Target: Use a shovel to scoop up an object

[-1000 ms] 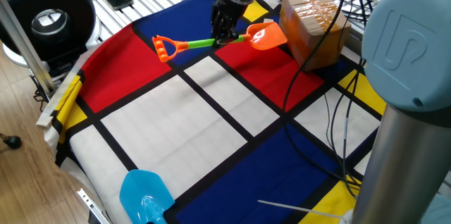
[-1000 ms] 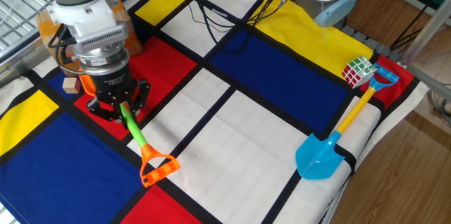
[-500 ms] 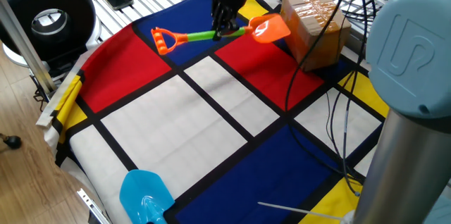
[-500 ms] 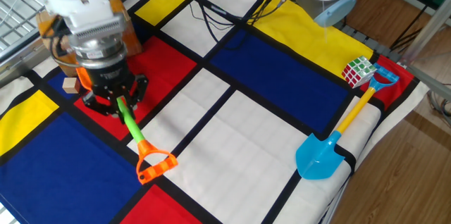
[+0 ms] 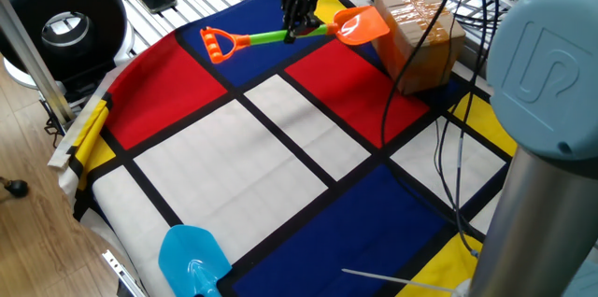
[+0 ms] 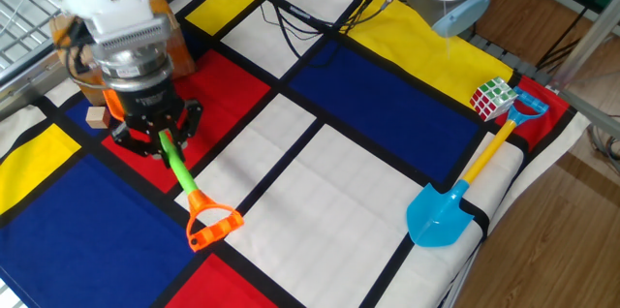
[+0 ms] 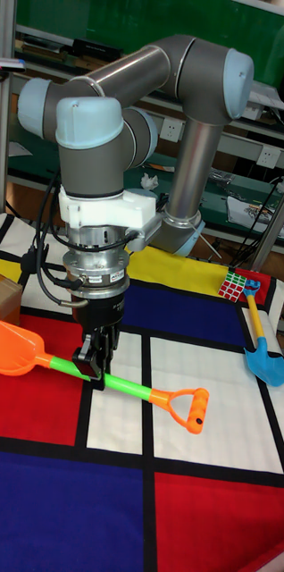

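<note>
Orange and green, the shovel [image 7: 97,374] hangs clear of the desk [image 7: 204,375], pinched at mid-shaft by the hand [image 7: 96,362], whose fingers are drawn in tight around the thin green rod. In the tall fixed view the blade sticks out to one side of the hand and the D-loop to the other, the shaft sloping down toward the loop. In one fixed view the blade sits just beside the brown box [image 5: 416,35], though whether they touch is hard to say. In the other fixed view the blade is mostly hidden behind the wrist, only an orange sliver showing by the hand [image 6: 155,138]. The cube [image 6: 94,116] appears there as a small tan block beside the arm, in full view, near the hand and on the blade's side; it cannot be made out in the remaining two views. A blue shovel [image 6: 455,201] lies well apart at the far edge of the checked cloth, its handle next to a puzzle cube [image 6: 492,98]; in one fixed view its handle is cut off by the frame.
</note>
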`<state>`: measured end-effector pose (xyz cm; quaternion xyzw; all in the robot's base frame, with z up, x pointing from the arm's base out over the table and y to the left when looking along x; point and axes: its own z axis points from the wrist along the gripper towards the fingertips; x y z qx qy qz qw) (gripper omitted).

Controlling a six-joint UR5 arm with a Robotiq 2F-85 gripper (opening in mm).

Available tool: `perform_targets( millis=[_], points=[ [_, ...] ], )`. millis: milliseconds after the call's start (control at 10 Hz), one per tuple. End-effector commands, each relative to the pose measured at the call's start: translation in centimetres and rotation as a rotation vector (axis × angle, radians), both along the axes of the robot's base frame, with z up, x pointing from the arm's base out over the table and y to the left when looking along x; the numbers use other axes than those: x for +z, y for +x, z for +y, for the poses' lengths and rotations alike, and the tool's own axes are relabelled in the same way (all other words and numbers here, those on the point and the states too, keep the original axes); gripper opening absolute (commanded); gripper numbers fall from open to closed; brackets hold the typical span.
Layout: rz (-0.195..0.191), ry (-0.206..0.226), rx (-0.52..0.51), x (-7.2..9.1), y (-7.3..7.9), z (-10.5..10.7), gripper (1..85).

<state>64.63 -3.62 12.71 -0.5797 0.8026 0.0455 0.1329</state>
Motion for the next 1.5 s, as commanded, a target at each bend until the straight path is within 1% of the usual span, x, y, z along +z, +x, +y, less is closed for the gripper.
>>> perform_targets(
  millis=[0,100,200,300,400,700,900,1000,1100,1300,1400],
  points=[
    [0.005,0.003,-0.005,0.5,-0.1,-0.1,1.0],
    [0.007,0.014,-0.024,0.6,0.0,0.1,1.0],
    [-0.005,0.026,-0.045,0.7,0.4,0.3,1.0],
    [-0.006,0.051,-0.055,0.9,0.5,0.9,1.0],
    [-0.009,0.055,-0.066,0.9,0.7,0.9,1.0],
    [-0.015,0.058,-0.091,1.0,1.0,0.9,1.0],
    [-0.024,0.044,-0.098,0.9,1.2,0.5,1.0],
    [-0.028,0.046,-0.100,1.0,1.3,0.5,1.0],
    [-0.028,0.044,-0.100,1.0,1.3,0.5,1.0],
    [-0.015,0.032,-0.117,0.8,1.1,0.1,1.0],
    [-0.013,0.021,-0.130,0.7,1.1,-0.2,1.0]
  ],
)
